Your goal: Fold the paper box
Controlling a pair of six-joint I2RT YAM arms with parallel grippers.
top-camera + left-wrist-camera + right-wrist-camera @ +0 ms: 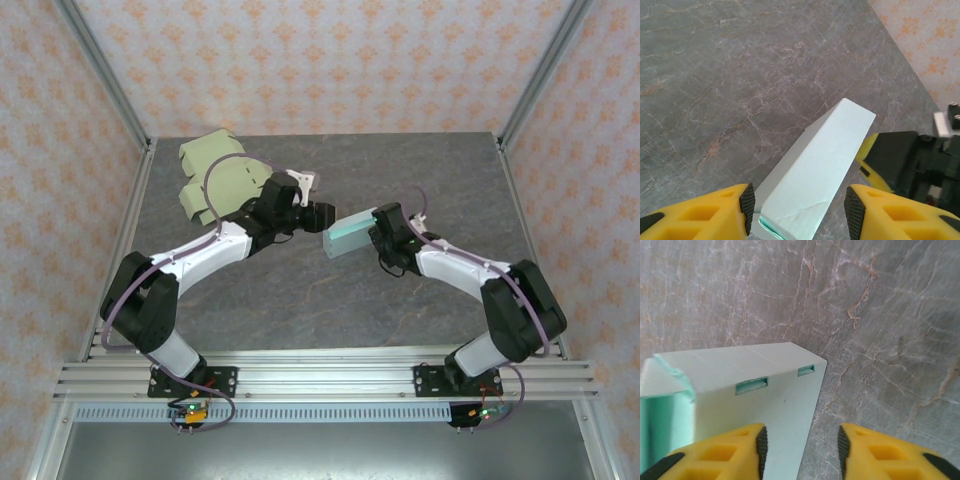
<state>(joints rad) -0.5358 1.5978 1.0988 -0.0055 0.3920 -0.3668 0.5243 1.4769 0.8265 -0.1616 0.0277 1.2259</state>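
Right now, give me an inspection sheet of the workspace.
Surface: grey veined table.
Job's things: teal box mid-table between the two arms; green blanks lying flat at the far left.
Clutter: nothing seen.
Grippers: left gripper, jaws apart above the left end of the teal box; right gripper, jaws apart, the box's edge between them.
Cables: purple cables run along both arms.
Surroundings: patterned walls, metal posts at the corners.
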